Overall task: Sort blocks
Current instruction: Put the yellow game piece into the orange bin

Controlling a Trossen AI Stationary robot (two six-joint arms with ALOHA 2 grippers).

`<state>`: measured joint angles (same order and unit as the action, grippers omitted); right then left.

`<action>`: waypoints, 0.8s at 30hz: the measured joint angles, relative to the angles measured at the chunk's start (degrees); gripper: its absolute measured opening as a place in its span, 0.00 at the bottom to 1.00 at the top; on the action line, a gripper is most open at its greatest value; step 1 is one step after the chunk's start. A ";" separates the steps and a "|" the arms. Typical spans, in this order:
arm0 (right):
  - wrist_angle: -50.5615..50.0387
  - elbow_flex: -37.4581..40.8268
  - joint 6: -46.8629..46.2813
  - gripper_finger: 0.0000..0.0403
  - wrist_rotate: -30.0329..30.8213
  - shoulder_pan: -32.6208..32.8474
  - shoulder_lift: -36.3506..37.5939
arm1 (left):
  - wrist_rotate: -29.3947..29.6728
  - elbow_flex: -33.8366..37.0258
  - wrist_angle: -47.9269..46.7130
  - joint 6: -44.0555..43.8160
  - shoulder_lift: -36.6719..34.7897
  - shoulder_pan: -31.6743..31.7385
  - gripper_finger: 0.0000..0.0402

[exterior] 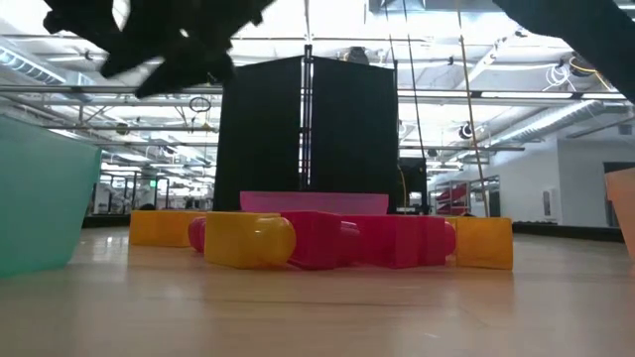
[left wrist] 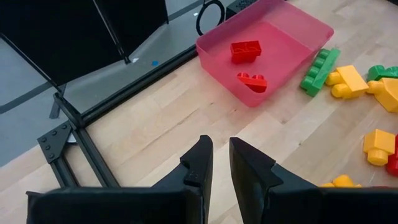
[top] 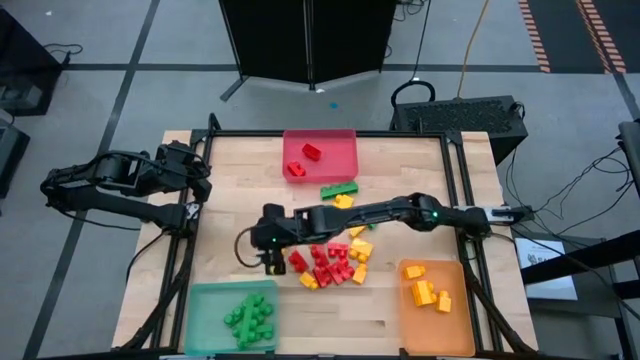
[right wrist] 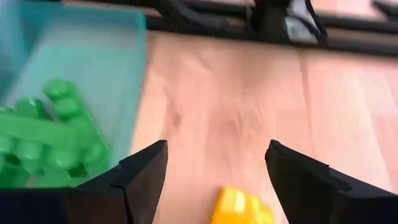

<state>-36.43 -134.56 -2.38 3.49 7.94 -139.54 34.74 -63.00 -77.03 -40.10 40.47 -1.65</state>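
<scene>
High view shows you the right gripper (top: 272, 262) reaching across the pale wooden table (top: 230, 190) to a spot just beside the green translucent tray (top: 205, 320), while the left gripper (top: 197, 186) waits at the table's left edge. Your right wrist view settles the claw's state: the dark fingers (right wrist: 140, 177) stand well apart with nothing between them, and bare wood lies under the gap. The small studded plastic blocks are split several ways: a loose heap of red and yellow-orange blocks (top: 330, 265) sits in the middle of the table, a long green block (top: 338, 189) lies near the red translucent tray (top: 345, 150), and sorted pieces already rest in the red tray, the green tray and the orange translucent tray (top: 460, 335). Your main risk, as I judge it, is the yellow-orange block (right wrist: 239, 208) lying close under the open fingers: descend carelessly and you could nudge it away or pinch it crooked. The heap is tightly packed, so closing on one brick may drag a red neighbour along and land it in the wrong tray. The green tray's wall is also near the fingers; swinging low could knock it. The left gripper's fingers (left wrist: 199, 168) sit nearly together, holding nothing.
</scene>
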 joint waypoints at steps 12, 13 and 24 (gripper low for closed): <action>-6.31 -0.05 -8.16 0.65 -0.34 -2.58 -6.62 | 0.03 0.00 -0.03 0.48 0.00 0.00 0.15; -6.78 0.00 -8.89 0.65 -0.34 -2.62 -7.29 | 0.03 0.00 -0.03 0.46 0.00 0.02 0.15; -10.62 -0.29 -10.29 0.65 3.22 -2.73 -9.92 | 0.11 0.00 -0.03 0.48 0.00 0.02 0.15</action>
<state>-47.05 -134.85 -12.67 6.71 5.21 -149.46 34.85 -63.00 -77.06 -39.62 40.47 -1.63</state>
